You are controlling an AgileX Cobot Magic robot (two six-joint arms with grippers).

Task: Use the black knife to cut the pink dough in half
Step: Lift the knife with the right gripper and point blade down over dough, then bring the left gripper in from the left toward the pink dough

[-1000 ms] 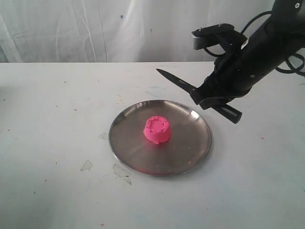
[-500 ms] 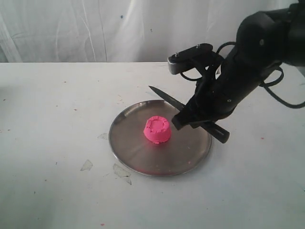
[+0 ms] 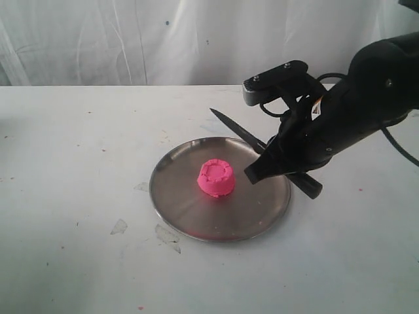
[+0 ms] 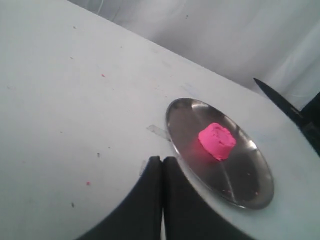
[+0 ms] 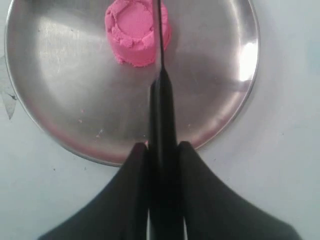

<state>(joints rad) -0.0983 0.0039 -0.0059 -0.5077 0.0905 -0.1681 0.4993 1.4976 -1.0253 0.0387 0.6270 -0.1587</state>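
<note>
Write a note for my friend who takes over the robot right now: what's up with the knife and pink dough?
Right gripper: shut on the knife, held above the plate, blade clear of the dough.
Left gripper: shut, empty.
Dough: one whole piece, mid-plate.
Done: knife picked up. Left: cut the dough in half.

A round steel plate (image 3: 177, 212) lies on a white table (image 3: 65, 183), its top scuffed and dotted with tiny pink specks (image 3: 140, 307). Two clear scraps (image 3: 118, 226) lie near the plate's rim. A wrinkled white curtain (image 3: 131, 39) hangs behind
</note>
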